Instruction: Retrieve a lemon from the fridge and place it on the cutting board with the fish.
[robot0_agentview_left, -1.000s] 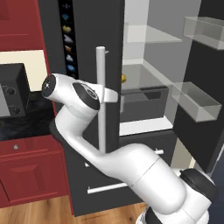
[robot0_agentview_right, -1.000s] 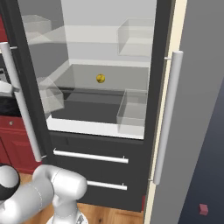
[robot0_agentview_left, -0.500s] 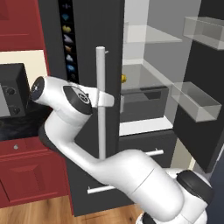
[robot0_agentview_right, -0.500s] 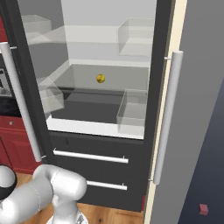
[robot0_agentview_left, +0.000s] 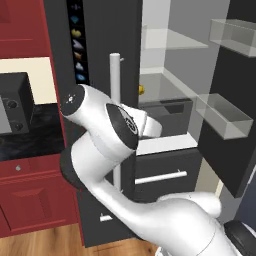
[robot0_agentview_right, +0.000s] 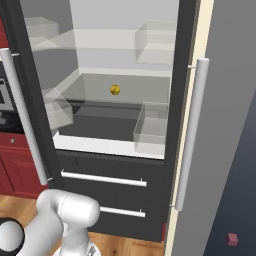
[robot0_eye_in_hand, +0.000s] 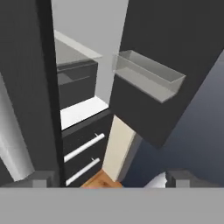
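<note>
The fridge (robot0_agentview_right: 165, 150) stood open, the lemon (robot0_agentview_right: 115, 90) sat unpicked on its shelf, and the gripper (robot0_eye_in_hand: 107, 178) hung spread, empty.

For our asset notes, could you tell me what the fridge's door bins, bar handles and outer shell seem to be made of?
The door bins look like clear plastic or glass: the interior shows through their walls. The bar handles look matte pale grey-white, perhaps painted metal or plastic; no sheen tells which. The fridge shell looks like dark grey, matte coated metal, though a render leaves that open.
</note>
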